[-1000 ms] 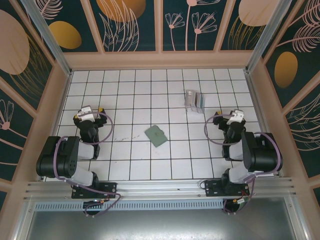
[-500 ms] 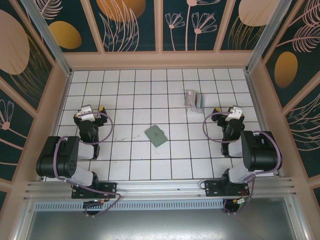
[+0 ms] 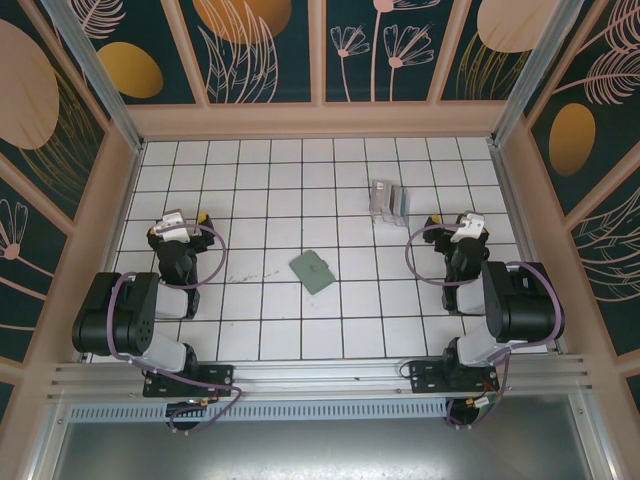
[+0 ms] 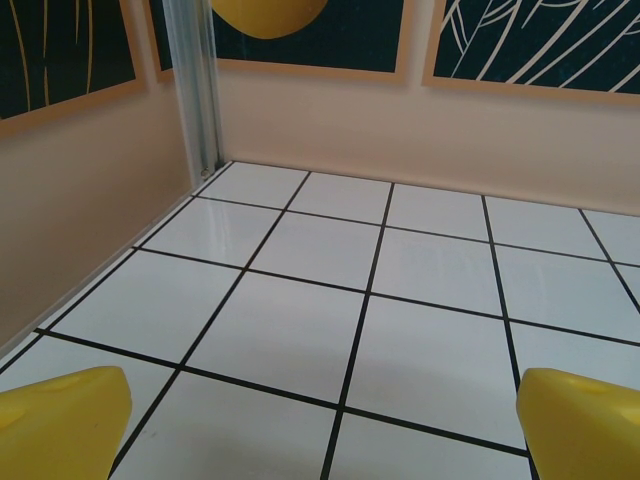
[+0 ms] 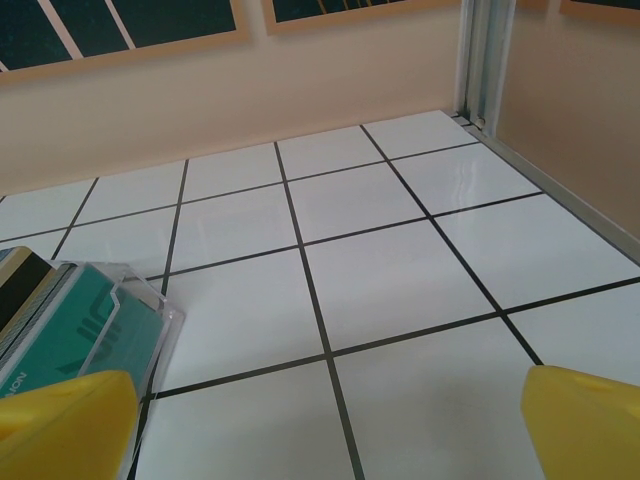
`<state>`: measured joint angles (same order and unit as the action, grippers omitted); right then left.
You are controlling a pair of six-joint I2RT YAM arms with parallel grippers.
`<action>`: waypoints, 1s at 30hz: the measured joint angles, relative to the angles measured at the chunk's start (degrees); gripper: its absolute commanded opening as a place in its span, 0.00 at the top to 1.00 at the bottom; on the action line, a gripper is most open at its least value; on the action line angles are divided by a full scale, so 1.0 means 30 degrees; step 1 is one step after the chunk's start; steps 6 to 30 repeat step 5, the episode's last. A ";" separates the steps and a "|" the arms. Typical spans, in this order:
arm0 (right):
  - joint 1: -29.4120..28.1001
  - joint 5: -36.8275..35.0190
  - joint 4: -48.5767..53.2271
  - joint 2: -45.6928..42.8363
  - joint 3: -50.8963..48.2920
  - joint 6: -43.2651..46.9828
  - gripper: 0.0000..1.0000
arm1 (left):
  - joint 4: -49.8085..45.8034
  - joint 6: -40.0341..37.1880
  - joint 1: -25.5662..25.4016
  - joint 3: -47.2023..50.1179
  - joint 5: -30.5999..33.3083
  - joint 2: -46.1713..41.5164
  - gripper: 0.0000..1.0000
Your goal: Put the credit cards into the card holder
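Sage-green flat square card holder (image 3: 313, 271) lies near the centre of the white tiled desk (image 3: 260, 330). Grey, silvery and teal thin credit cards (image 3: 388, 200) sit fanned at 1 o'clock, well apart from it; right wrist view catches their edge at 8 o'clock. Over the last second the yellow-tipped right gripper (image 3: 457, 219), at 3 o'clock, jaws wide and empty, crept toward 12 o'clock, nearer the cards. At 9 o'clock the left gripper (image 3: 182, 218), also wide, unmoved. Judgement: first pickup beginning; no card loaded.
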<state>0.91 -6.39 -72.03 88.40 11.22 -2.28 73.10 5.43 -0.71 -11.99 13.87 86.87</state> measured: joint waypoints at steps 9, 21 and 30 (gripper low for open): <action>0.0000 -0.0044 0.0000 0.0000 0.0000 0.0000 0.01 | -0.0007 0.0000 0.0000 0.0000 0.0000 0.0000 0.01; 0.0000 -0.0044 0.0000 0.0000 0.0000 0.0000 0.01 | -0.0007 0.0000 0.0000 0.0000 0.0000 0.0000 0.01; 0.0000 -0.0044 0.0000 0.0000 0.0000 0.0000 0.01 | -0.0007 0.0000 0.0000 0.0000 0.0000 0.0000 0.01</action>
